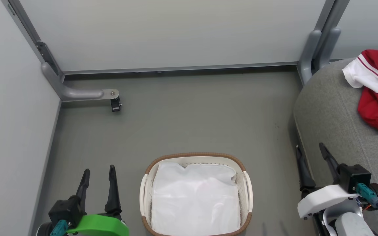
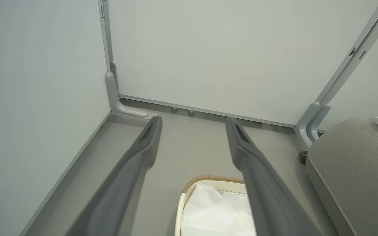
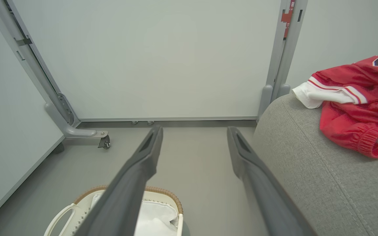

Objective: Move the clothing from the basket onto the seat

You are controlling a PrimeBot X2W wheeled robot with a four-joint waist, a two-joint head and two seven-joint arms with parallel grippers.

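**Red Sportswear on the Seat, Basket Showing Its Lining**

The clothing (image 1: 377,88), a crumpled red sports garment with a white panel and red-and-white striped trim, lies on top of the grey upholstered seat (image 1: 330,114) at the robot's right, near the seat's far end. The right wrist view adds detail: a dark logo patch at the garment's upper edge, a gathered red cuff and a white sleeve end draped towards the seat's rounded corner. From the left wrist view, just a small red-and-white corner peeks over the cushion.

On the grey floor (image 1: 192,114), well apart from the seat, stands the white perforated basket (image 1: 195,156) with its brown woven rim. The head view looks straight down into it and shows the rumpled white cloth lining (image 1: 194,196) spread across the inside; the wrist views catch little more than the far rim and a fold of lining.

The left gripper (image 1: 99,168) hangs just left of the basket, fingers spread wide and holding nothing. The right gripper (image 1: 309,146) hangs at the seat's near edge, its fingers likewise wide apart and holding nothing, touching neither cushion nor clothing.

Pale partition panels close off the space. A grey bracket foot with a small black caster (image 1: 115,105) juts from the far left corner.
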